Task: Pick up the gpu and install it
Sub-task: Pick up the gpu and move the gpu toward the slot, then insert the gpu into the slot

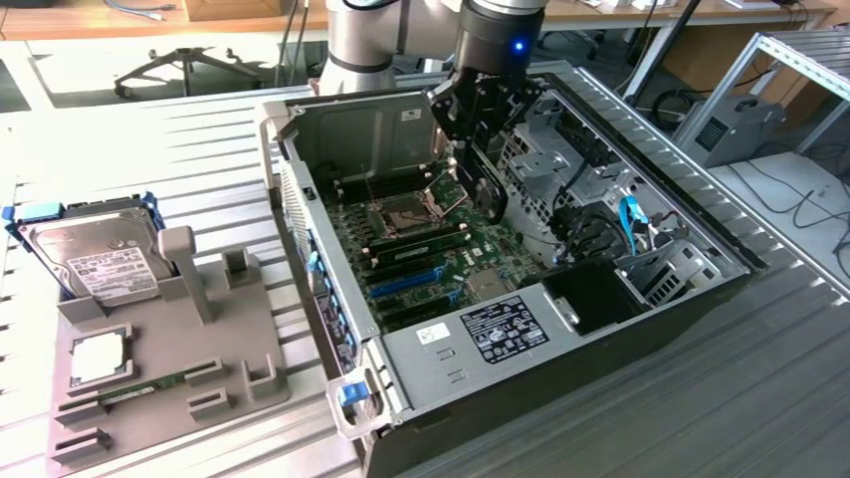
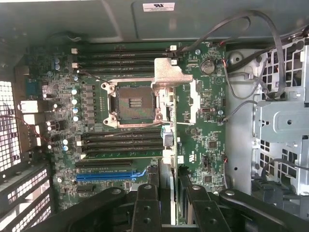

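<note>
pincer (image 1: 481, 149) is down inside the open case (image 1: 318, 129), jaws partway closed and clamped on the gpu's (image 1: 489, 194) flat faces. Card hangs on edge above the motherboard (image 1: 425, 254), touching no slot. My guess is it's gripped at one end to keep the connector edge free. Hard drive (image 1: 100, 261) sits racked on the bench, exterior view's left.

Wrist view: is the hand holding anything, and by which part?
Yes: the hand grips the thin flat gpu card with the black fan shroud by its top edge, hanging edge-down above the green motherboard.
</note>
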Robot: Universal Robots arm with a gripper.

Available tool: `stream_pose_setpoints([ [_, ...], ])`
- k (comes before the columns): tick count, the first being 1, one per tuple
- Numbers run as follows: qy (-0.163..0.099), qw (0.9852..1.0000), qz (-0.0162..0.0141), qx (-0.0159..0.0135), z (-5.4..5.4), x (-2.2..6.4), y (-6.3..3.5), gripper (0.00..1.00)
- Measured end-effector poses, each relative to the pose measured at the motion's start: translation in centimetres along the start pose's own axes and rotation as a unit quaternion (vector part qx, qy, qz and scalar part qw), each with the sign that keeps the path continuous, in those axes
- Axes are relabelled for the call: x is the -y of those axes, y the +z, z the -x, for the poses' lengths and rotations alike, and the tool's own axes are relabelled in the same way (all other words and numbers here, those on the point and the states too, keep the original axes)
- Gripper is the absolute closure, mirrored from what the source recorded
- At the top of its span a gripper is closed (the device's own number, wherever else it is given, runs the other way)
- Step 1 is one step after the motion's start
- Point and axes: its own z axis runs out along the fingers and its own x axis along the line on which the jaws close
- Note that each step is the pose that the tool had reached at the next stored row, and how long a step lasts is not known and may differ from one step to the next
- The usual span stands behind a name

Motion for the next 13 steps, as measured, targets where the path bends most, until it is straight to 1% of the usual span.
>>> stream_pose_setpoints([
  [13,-0.001,1.0,0.0001,0.0001,0.0,0.0,0.0,0.73],
])
